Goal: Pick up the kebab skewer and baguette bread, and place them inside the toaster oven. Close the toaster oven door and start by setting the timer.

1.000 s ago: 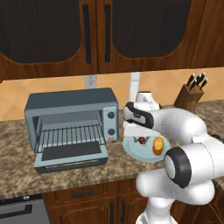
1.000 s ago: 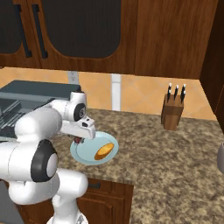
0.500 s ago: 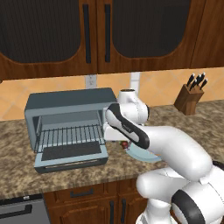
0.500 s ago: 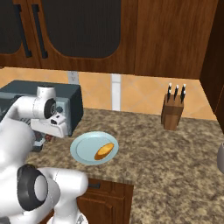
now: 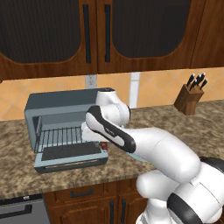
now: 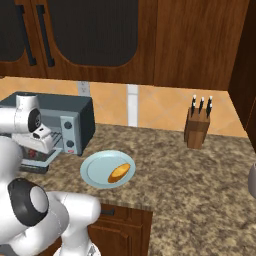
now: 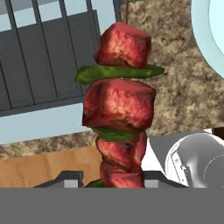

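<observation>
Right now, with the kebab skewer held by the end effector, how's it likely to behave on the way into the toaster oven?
The kebab skewer looks stiff, its thin stick running straight. The chunks reach out sideways from the grip, so it may sway or pivot. Laid on the toaster oven rack, the blocky chunks probably stop it rolling.

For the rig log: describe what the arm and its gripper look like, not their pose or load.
The arm is built of glossy white, rounded, bulbous links with dark grey to black joint rings, one forming a black band near the wrist. The hand is a white block bearing a round dark disc. No cables are visible, but the black band bears small lettering. The fingertips are grey.
</observation>
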You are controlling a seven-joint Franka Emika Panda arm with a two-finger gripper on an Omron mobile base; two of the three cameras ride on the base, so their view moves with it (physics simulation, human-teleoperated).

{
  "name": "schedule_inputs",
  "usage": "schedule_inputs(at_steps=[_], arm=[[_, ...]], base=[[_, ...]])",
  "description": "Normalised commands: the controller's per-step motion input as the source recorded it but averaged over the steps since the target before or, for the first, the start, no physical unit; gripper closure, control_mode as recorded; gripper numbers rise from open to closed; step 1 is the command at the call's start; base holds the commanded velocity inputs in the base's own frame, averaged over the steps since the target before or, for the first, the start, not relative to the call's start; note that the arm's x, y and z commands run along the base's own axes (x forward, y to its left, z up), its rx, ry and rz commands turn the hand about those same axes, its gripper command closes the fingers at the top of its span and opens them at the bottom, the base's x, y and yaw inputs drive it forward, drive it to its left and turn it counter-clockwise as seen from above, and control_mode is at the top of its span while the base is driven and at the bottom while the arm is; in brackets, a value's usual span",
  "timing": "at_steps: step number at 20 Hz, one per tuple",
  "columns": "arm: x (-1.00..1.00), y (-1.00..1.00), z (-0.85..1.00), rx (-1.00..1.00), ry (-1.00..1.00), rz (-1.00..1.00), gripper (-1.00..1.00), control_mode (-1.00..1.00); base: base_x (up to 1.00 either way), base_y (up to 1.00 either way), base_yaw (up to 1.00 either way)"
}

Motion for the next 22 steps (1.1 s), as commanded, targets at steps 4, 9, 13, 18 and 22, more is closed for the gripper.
schedule_inputs(at_steps=[4,9,13,18,22], arm=[[0.64,0.48,-0.03,0.00,0.00,0.00,1.00,-1.00],[0.47,0.35,-0.21,0.00,0.00,0.00,1.00,-1.00],[0.62,0.02,-0.32,0.00,0.00,-0.02,1.00,-1.00],[0.30,0.02,-0.22,0.00,0.00,0.00,1.00,-1.00],[0.06,0.08,-0.26,0.00,0.00,0.00,1.00,-1.00]], base=[[0.00,0.00,0.00],[0.00,0.00,0.00],[0.00,0.00,0.00],[0.00,0.00,0.00],[0.00,0.00,0.00]])
